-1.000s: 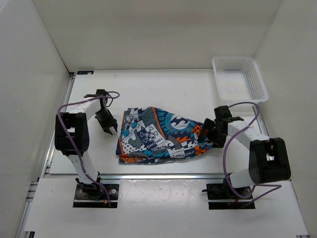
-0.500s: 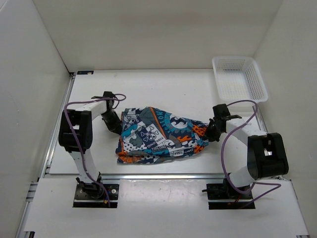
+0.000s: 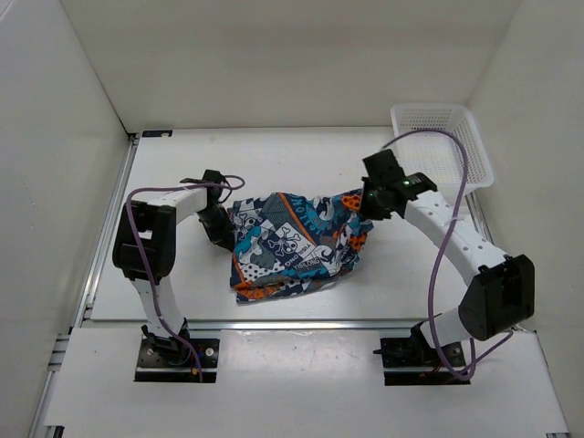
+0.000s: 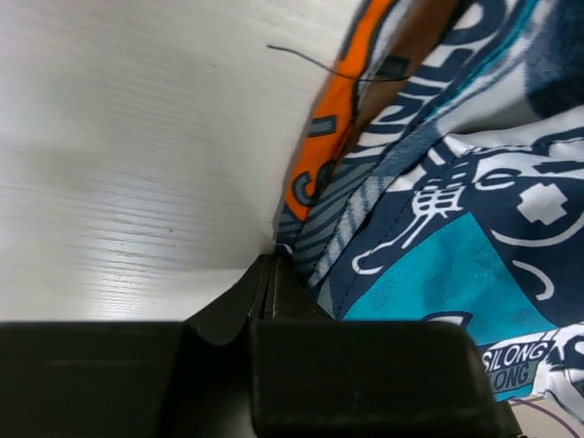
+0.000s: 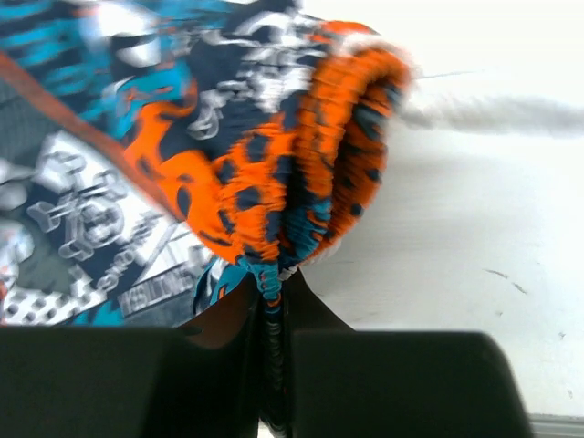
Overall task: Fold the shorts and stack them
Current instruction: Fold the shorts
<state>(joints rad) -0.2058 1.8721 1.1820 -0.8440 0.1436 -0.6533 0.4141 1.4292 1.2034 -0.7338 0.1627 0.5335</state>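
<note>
The shorts [image 3: 292, 242], in a navy, orange, teal and white comic print, lie bunched at the middle of the table. My right gripper [image 3: 367, 203] is raised over their right end and shut on the gathered orange waistband [image 5: 274, 164], which runs down between the jaws of the right gripper [image 5: 272, 283]. My left gripper [image 3: 222, 234] sits low on the table at the shorts' left edge. In the left wrist view the left gripper [image 4: 271, 262] is shut, with the corner of the striped hem [image 4: 365, 201] caught at its tips.
A white plastic mesh basket [image 3: 441, 144] stands at the back right corner. The white table [image 3: 301, 160] has walls on three sides and a metal rail along its left edge [image 3: 109, 228].
The right gripper shut on the waistband, lifted it and carried it left and back, bunching the shorts. The left gripper moved in to the shorts' left edge and shut.
</note>
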